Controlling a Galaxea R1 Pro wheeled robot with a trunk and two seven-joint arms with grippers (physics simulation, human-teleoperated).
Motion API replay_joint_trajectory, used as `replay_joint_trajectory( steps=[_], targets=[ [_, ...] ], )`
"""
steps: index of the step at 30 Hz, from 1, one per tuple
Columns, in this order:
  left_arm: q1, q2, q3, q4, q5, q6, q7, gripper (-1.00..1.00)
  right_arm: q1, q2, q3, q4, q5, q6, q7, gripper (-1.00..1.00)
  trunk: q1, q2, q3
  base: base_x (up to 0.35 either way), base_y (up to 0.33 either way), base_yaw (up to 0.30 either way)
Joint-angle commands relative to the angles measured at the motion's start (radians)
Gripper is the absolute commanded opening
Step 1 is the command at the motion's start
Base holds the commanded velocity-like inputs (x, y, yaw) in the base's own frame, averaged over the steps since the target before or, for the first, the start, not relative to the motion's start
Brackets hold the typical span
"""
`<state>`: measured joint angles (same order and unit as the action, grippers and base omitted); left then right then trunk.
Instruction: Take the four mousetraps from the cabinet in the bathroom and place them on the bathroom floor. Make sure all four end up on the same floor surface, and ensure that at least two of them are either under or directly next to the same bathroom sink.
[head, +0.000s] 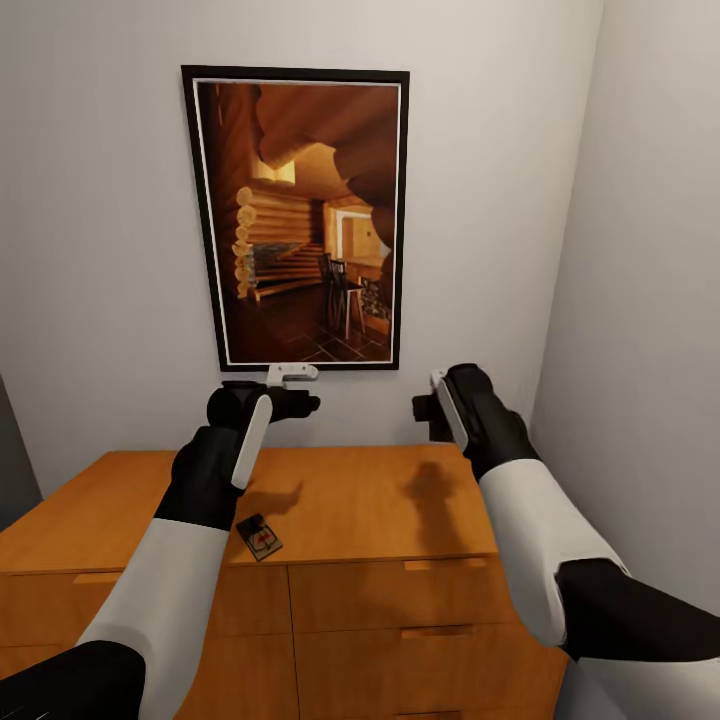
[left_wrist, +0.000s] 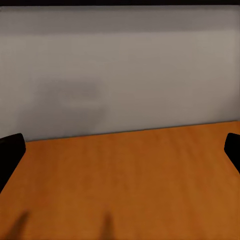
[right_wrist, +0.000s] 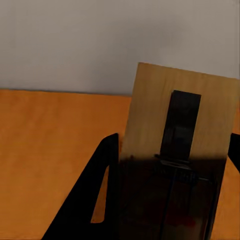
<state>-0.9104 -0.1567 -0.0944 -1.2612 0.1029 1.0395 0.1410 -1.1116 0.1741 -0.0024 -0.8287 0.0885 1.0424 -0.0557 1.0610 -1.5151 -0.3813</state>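
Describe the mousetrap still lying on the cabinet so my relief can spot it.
Find the orange-brown cabinet under the framed cabin picture. Near its top's front edge, beside the left arm, lies the mousetrap: a small dark board with a red spot.

Just right of the left forearm: small flat brown wooden mousetrap on the orange-brown wooden cabinet. Cut off by the right wrist view's edge: second pale wooden mousetrap, lower half in shadow, wire parts indistinct. Cabinet drawers cropped below.
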Motion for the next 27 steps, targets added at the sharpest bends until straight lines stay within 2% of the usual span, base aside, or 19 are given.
replay_joint_trajectory(
  steps=[1,5,8,9,11,16,22,27],
  targets=[
    [-0.001,0.0,-0.001,0.0,0.011,0.004,0.01,1.0,-0.001,0.0,0.025,-0.003,0.011,0.005,0.027,-1.0,0.0,-0.001,-0.001,0.0,0.0,0.0],
    [-0.001,0.0,-0.001,0.001,0.011,0.004,0.01,1.0,-0.001,0.0,0.103,-0.007,0.011,0.005,0.079,-1.0,0.0,-0.001,-0.001,0.0,0.0,0.0],
    [-0.001,0.0,-0.001,0.001,0.011,0.004,0.01,1.0,-0.001,0.0,0.134,-0.008,0.011,0.005,0.138,-1.0,0.0,-0.001,-0.001,0.0,0.0,0.0],
    [-0.001,0.0,-0.001,0.001,0.011,0.004,0.01,1.0,-0.001,0.0,0.143,-0.008,0.011,0.005,0.177,-1.0,0.0,-0.001,-0.001,0.0,0.0,0.0],
    [-0.001,0.0,-0.001,0.002,0.011,0.004,0.011,1.0,-0.001,0.0,0.152,-0.009,0.011,0.005,0.237,-1.0,0.0,-0.001,-0.001,0.0,0.0,0.0],
    [-0.001,0.0,-0.002,0.002,0.011,0.004,0.011,1.0,-0.001,0.0,0.164,-0.009,0.011,0.005,0.325,-1.0,0.0,-0.001,-0.001,0.0,0.0,0.0],
    [-0.001,0.0,-0.002,0.002,0.011,0.004,0.011,1.0,-0.001,0.0,0.193,-0.009,0.012,0.005,0.348,-1.0,0.0,-0.001,-0.001,0.0,0.0,0.0],
    [-0.001,0.0,-0.001,0.002,0.011,0.004,0.01,1.0,-0.001,0.0,0.199,-0.009,0.013,0.005,0.351,-1.0,0.0,-0.001,-0.001,-0.065,0.0,0.0]
  ],
)
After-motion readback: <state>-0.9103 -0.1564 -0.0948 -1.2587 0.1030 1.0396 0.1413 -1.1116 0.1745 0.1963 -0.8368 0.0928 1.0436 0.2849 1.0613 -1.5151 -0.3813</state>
